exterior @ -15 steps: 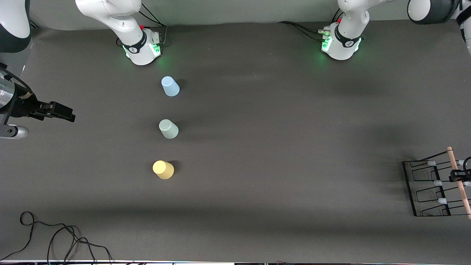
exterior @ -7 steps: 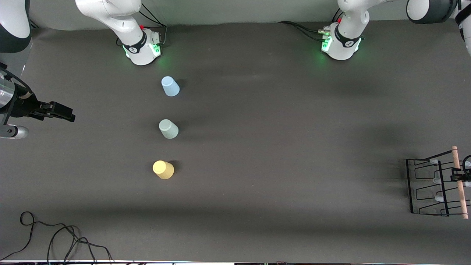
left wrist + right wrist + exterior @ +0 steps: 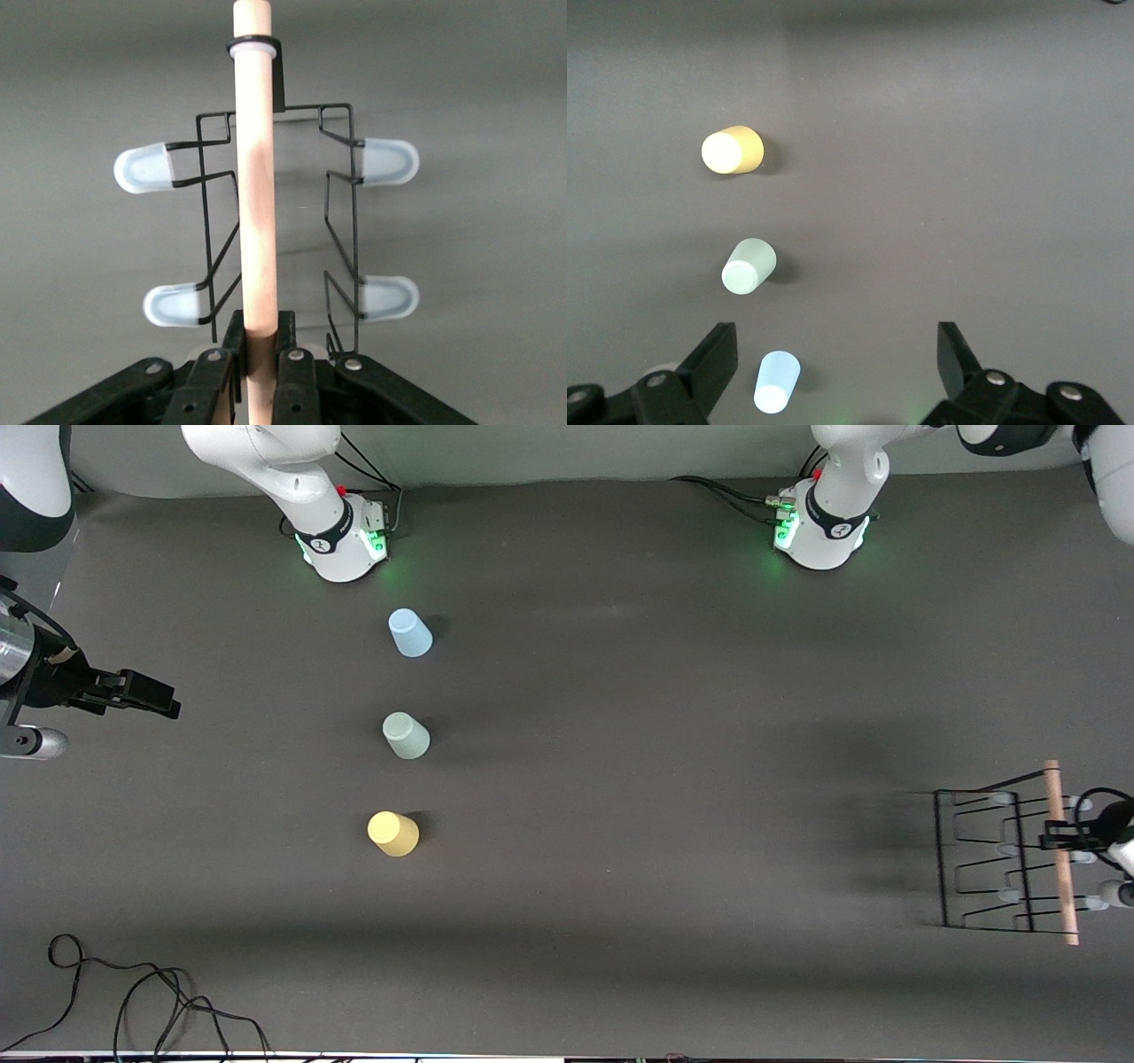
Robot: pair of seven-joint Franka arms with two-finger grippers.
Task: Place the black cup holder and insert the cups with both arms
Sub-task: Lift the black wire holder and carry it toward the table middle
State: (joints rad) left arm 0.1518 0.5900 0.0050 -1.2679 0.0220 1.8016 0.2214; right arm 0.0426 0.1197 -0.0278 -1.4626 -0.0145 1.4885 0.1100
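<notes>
My left gripper (image 3: 1056, 835) is shut on the wooden rod handle of the black cup holder (image 3: 1060, 877) and holds the rack up over the table at the left arm's end. In the left wrist view the rod (image 3: 257, 204) runs between the shut left gripper (image 3: 260, 332), with pale-tipped pegs on both sides. The light blue cup (image 3: 409, 633), pale green cup (image 3: 406, 736) and yellow cup (image 3: 393, 833) stand upside down in a row toward the right arm's end. My right gripper (image 3: 168, 707) is open and empty (image 3: 837, 350), high over the blue cup (image 3: 777, 382), green cup (image 3: 749, 266) and yellow cup (image 3: 730, 150).
The arms' green-lit bases (image 3: 341, 540) (image 3: 819, 531) stand along the table's edge farthest from the front camera. A loose black cable (image 3: 133, 992) lies at the near corner toward the right arm's end. The dark table top (image 3: 664, 779) lies between cups and rack.
The left gripper has lifted the cup holder and carried it toward the right arm's end. The cups and the right arm have not moved.
</notes>
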